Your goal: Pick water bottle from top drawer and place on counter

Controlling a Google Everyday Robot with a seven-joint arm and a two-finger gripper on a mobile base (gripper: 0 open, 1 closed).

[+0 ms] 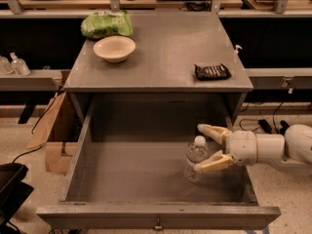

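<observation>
The top drawer (131,169) is open below the counter (165,52). At about 4 o'clock on the drawer floor, the water bottle (195,161) stands upright, its long axis vertical and its white cap on top. The gripper (198,148) reaches in from 3 o'clock, released, with its fingers (213,162) spread either side of the bottle. The near finger seems to touch it and the far one stands apart. Closing here should catch the bottle's upper body.

Speckled floor (17,133), cardboard box (54,152) at left, tan wooden bench (165,4) behind.
</observation>
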